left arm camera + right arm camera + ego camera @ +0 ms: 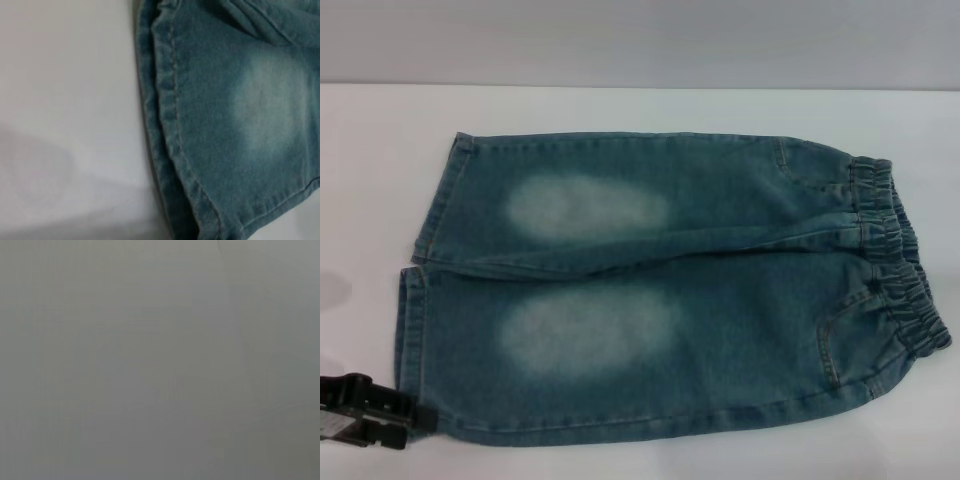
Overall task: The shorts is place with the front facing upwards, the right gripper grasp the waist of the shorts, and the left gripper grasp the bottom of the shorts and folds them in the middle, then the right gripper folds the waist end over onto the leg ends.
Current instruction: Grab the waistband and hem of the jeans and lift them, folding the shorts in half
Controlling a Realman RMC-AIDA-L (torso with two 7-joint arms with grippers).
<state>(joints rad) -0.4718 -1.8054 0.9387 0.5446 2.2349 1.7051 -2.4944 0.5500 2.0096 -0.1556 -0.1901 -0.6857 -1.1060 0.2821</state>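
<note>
Shorts (650, 290) flat on table (620, 105), front up. Left gripper (370, 412) at near leg hem (412, 350); I cannot tell its grip. Soft, heavyish denim; I'd pinch the stitched hem.

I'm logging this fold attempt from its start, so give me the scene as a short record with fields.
garment: shorts, flat, unfolded, front up
waist of the shorts: at the robot's right
bottom of the shorts: at the robot's left
left gripper: at the near corner of the leg hem
right gripper: not in view
surface: white table
</note>
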